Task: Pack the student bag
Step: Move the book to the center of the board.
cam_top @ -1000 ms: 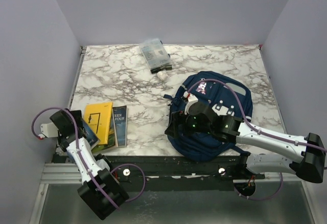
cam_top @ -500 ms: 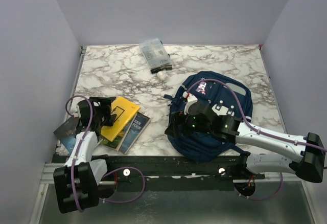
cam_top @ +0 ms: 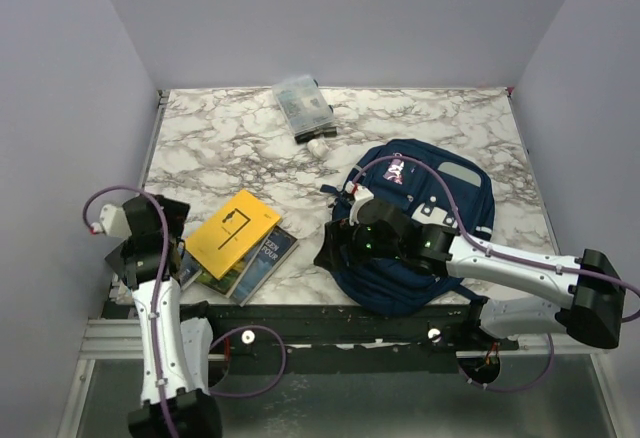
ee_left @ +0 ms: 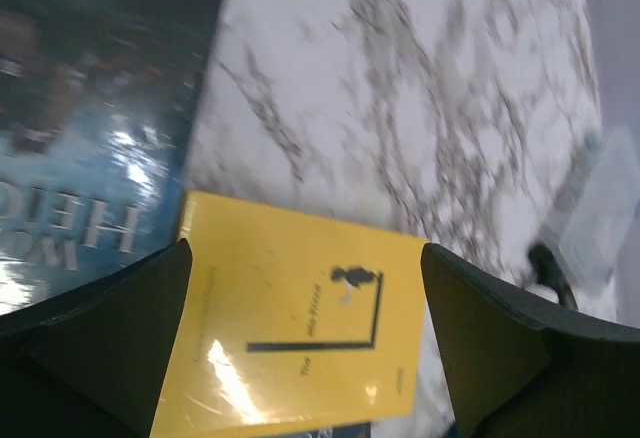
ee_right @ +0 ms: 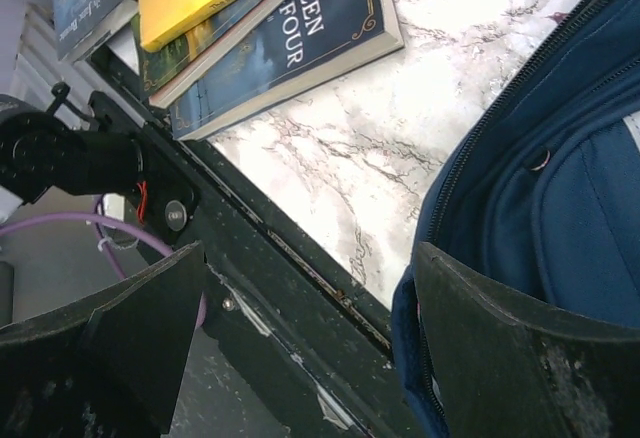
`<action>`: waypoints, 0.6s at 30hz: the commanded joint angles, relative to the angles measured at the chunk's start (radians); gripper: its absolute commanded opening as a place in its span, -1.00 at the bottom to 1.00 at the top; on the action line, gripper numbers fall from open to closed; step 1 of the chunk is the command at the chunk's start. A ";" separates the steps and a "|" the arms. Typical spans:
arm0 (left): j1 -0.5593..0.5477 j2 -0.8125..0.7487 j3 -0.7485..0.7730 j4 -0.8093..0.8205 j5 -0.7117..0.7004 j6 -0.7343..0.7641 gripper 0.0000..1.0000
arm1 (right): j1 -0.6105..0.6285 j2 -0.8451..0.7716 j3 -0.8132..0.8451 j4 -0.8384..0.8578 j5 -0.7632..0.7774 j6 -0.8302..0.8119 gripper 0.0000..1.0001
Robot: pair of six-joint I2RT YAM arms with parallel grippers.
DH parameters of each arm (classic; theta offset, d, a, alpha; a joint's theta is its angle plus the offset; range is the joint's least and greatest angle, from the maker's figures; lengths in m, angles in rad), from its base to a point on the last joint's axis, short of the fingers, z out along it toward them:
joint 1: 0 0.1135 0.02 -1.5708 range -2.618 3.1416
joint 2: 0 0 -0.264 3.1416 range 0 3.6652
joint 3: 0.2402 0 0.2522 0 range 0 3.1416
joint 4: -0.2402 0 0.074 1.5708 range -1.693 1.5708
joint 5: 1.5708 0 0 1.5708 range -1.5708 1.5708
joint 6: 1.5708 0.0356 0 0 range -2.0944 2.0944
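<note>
The student bag (cam_top: 440,193) lies flat on the right half of the marble tabletop (cam_top: 230,148), and its near end reaches the near edge of the tabletop. The right arm stretches over the bag from the right side. The right tool (ee_right: 310,248) stands at the bag's near left corner with its two fingers wide apart and nothing between them. In the right wrist view, one finger (ee_right: 500,348) is in front of the blue fabric beside the zipper line, and the other finger (ee_right: 130,328) hangs over the dark frame below the tabletop edge. I cannot tell if the finger touches the fabric.

On the left half, near the front edge, there is a small stack of books. A yellow book (cam_top: 232,233) lies on top, turned at an angle. Under it a dark blue book (cam_top: 268,258) shows, and it reaches out toward the bag but stays well apart from it. One more book with a blue cover (ee_left: 90,128) lies just beside the yellow one, on its left side.

The left tool (ee_left: 305,248) is above this stack, with the jaws fully wide and holding nothing. The yellow cover appears between its fingers.

At the far edge of the tabletop lies a clear plastic pouch (cam_top: 303,106), and a small white object (cam_top: 318,145) is just beside it.
</note>
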 commanded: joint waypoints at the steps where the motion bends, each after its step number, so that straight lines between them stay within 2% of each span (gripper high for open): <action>1: 0.312 -0.055 -0.032 -0.119 -0.152 0.148 0.97 | -0.004 -0.022 0.024 0.029 -0.058 -0.034 0.75; 4: 0.473 -0.051 -0.034 -0.090 -0.143 0.176 0.97 | -0.004 -0.040 0.025 0.010 -0.072 -0.044 0.75; 9: 0.700 -0.067 -0.107 -0.040 -0.063 0.115 0.97 | -0.004 -0.066 0.023 0.006 -0.083 -0.070 0.76; 15: 0.758 -0.158 -0.179 0.029 -0.159 0.136 0.97 | -0.004 -0.081 0.051 -0.028 -0.091 -0.109 0.77; 18: 0.791 -0.160 -0.218 0.028 -0.130 0.049 0.97 | -0.004 -0.086 0.061 -0.048 -0.098 -0.130 0.77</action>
